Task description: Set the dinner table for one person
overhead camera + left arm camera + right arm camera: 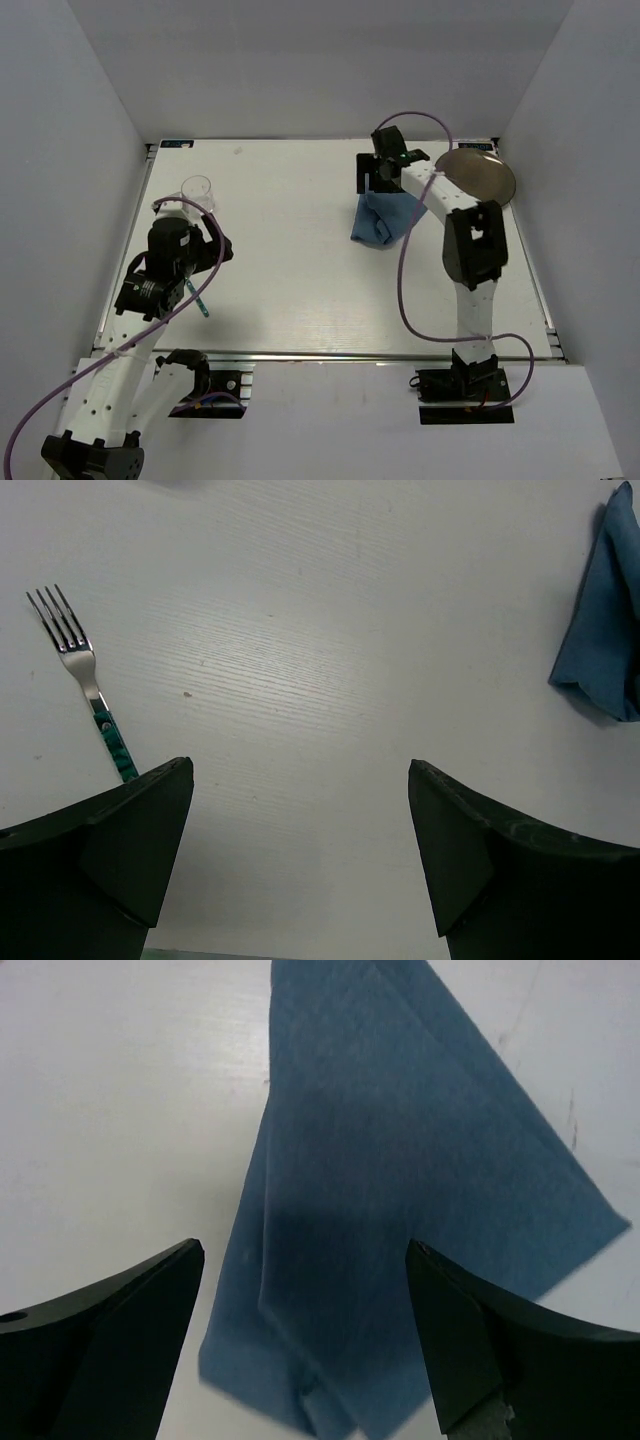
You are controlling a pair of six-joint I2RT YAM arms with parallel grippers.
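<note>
Blue cloth [378,222] bunched on dinner table [300,280], fork [78,658] well apart

Left arm [165,252], right arm [474,245]: jaws wide.

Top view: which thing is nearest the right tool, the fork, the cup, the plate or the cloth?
The folded blue cloth, lying directly below the open right tool; the fork, clear cup and plate sit farther off.
</note>
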